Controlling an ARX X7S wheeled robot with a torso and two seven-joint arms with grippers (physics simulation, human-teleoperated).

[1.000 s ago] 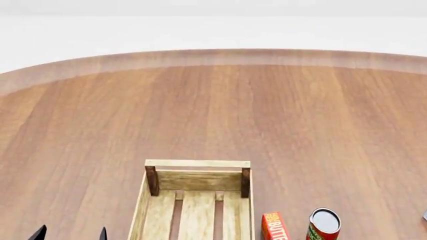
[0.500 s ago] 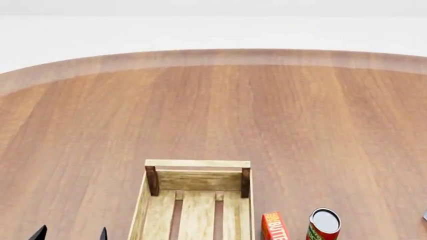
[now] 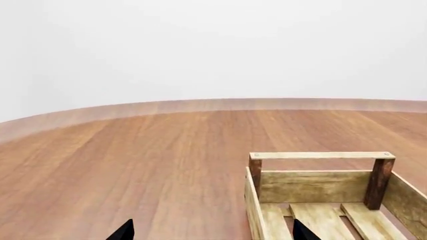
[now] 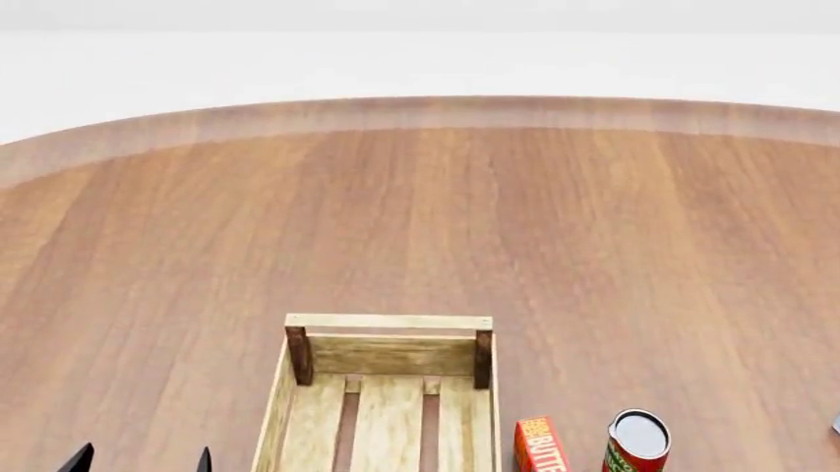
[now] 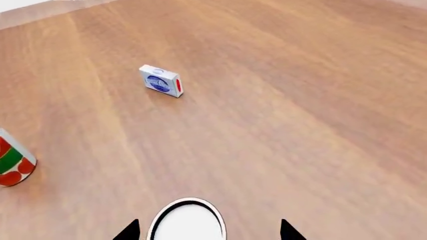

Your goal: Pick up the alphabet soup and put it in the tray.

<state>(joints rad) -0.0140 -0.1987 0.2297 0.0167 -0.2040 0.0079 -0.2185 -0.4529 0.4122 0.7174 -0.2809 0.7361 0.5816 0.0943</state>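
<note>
Fingertips of the right gripper point(image 5: 208, 231) stand spread at the bottom edge of the right wrist view, the pale top of the alphabet soup point(image 5: 187, 221) between them, untouched. Left gripper point(image 3: 209, 232) is likewise open, low in its frame beside the tray point(image 3: 320, 156). In the head view's lower right a red can point(image 4: 636, 442) stands beside an orange box point(image 4: 540, 445), right of the tray.

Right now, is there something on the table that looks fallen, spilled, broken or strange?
Nothing stands out. The tray sits flat and looks intact, and nothing shows in the part of it in view. The orange box and the red-and-green can stand upright beside it. A small white box stands apart on its edge. No spill is visible on the table.
</note>
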